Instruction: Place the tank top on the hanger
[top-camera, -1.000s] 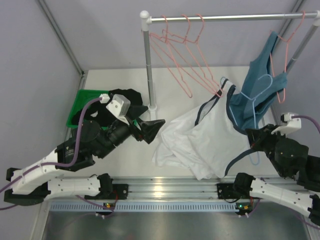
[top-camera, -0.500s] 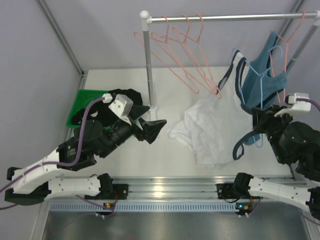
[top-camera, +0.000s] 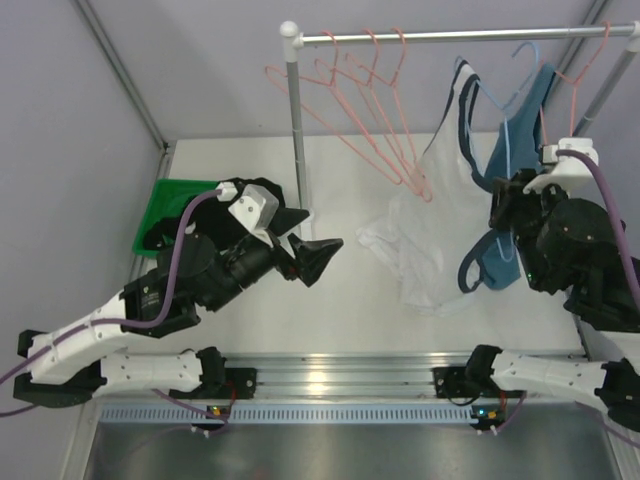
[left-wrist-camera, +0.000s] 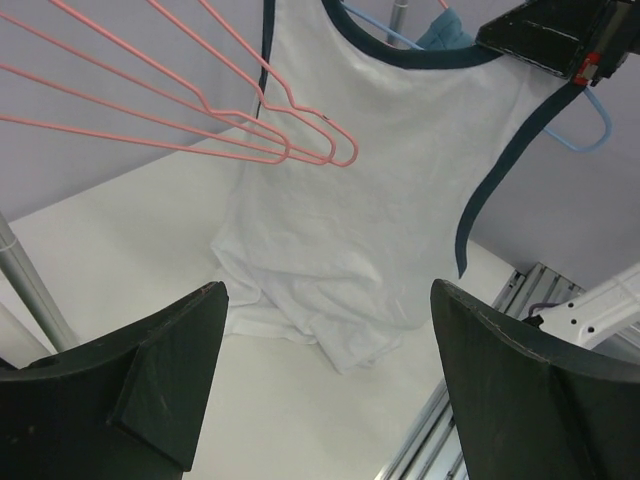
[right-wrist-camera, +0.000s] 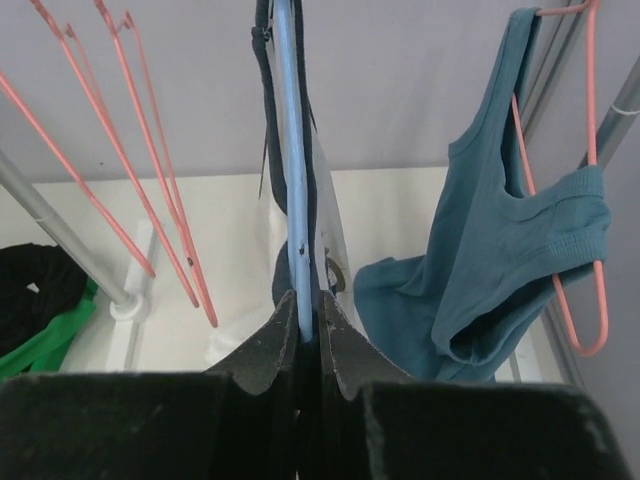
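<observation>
White, navy-trimmed tank top (top-camera: 425, 240) on hanger (right-wrist-camera: 292, 160) in closed right gripper (right-wrist-camera: 308, 310); left gripper (left-wrist-camera: 325, 290) agape

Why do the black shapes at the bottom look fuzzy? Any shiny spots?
Left wrist view: the left gripper sits near the lens, looking a bit soft; the white navy-trimmed tank top is sharper. Right wrist view: the right gripper, pinching the light-blue wire hanger, blurs too. Top view: glare on the silver rail.

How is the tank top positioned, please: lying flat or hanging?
Hanging from the hanger in the right claw; hem touches the table.
</observation>
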